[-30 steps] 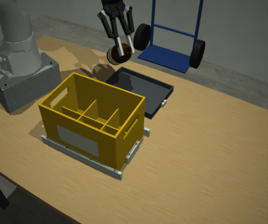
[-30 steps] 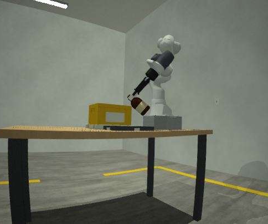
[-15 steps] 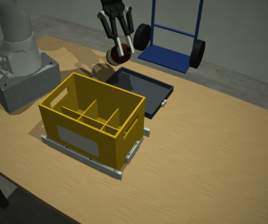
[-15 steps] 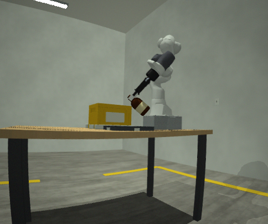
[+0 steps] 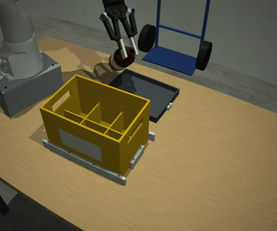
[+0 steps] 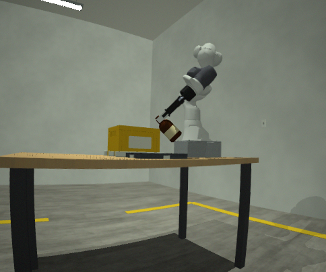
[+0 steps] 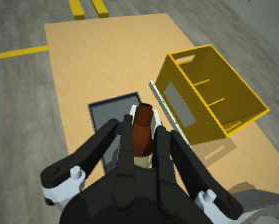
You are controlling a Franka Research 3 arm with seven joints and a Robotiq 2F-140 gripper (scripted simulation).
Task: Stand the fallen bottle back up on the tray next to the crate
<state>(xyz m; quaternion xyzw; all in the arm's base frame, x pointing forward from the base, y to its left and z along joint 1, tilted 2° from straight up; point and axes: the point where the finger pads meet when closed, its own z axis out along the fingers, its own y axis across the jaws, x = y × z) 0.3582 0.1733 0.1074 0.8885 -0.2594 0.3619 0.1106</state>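
Observation:
A brown bottle with a cream label hangs in the air, tilted, its neck up toward the crate side and its base lower toward the robot base. My gripper is shut on the bottle's neck. The dark tray lies flat on the table. The bottle is well above it, near its robot-side end, and touches neither tray nor table. The yellow crate stands upright beside the tray; its visible compartments hold no bottles.
Pale rails lie along the crate's foot. A small pale block sits at the tray's outer edge. The grey robot base stands at the robot end. A blue hand truck stands beyond the table.

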